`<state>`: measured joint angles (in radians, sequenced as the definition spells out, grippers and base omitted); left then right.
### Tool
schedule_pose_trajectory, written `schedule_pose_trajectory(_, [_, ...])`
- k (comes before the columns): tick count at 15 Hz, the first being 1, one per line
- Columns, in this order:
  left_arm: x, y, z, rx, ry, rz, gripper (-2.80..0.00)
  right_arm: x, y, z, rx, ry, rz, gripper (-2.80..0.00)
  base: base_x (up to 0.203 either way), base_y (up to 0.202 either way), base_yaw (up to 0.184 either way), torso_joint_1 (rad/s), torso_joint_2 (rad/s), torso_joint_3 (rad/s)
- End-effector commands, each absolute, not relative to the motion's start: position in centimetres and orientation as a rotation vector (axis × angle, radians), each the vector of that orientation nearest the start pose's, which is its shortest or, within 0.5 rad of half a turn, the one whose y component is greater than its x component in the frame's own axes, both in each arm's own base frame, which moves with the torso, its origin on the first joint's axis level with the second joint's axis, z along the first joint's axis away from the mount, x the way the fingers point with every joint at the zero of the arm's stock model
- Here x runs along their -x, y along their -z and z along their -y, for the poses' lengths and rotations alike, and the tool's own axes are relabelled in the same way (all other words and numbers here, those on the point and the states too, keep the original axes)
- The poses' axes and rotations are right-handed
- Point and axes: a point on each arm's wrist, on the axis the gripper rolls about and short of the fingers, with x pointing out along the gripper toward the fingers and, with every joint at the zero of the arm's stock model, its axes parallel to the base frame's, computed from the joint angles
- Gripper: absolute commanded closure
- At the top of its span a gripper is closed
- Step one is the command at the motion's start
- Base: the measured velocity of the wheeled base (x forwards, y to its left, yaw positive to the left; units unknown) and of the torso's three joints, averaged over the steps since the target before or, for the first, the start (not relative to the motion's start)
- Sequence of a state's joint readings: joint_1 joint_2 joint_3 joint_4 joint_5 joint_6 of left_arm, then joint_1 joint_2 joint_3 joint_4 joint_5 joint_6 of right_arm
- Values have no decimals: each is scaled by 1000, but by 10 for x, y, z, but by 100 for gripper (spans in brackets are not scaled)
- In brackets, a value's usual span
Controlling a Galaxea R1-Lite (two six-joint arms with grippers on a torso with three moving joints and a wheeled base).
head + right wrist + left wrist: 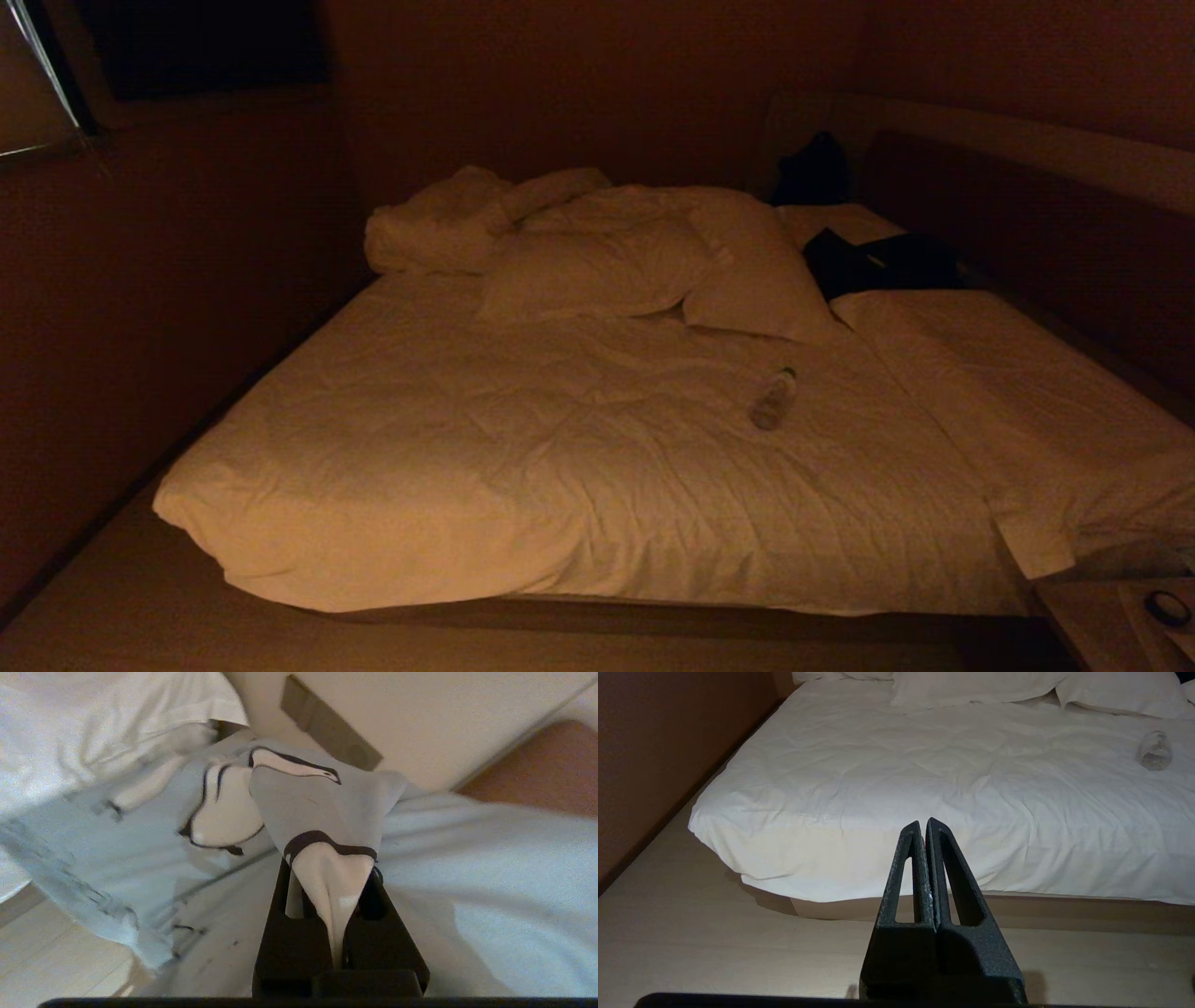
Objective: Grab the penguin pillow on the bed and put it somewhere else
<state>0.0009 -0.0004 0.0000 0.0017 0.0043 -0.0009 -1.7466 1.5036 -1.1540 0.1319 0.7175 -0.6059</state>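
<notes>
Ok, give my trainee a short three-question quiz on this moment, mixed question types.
1. True or false: the right tool is shut on the penguin pillow.
2. What lies on the bed duvet in the head view? A) clear bottle B) book C) shoe
3. Fill in: the left tool is shut and holds ____.

Key: 1 true. 2 A, the bottle. 3 nothing.

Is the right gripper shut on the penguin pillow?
Yes. The right gripper is shut, with a fold of the penguin pillow pinched between its fingers.
</notes>
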Motion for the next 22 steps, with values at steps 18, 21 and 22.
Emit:
schedule_pose_trajectory(18, [23, -75, 0, 2, -6, -1, 0, 162, -145, 344, 181, 916, -401, 0, 0, 0, 0, 0, 0, 0])
schedule_pose_trajectory(21, [23, -75, 0, 2, -5, 0, 0, 181, -108, 352, 179, 919, -437, 0, 0, 0, 0, 0, 0, 0])
schedule_pose_trajectory(22, [23, -75, 0, 2, -6, -1, 0, 185, -96, 355, 182, 919, -446, 0, 0, 0, 0, 0, 0, 0])
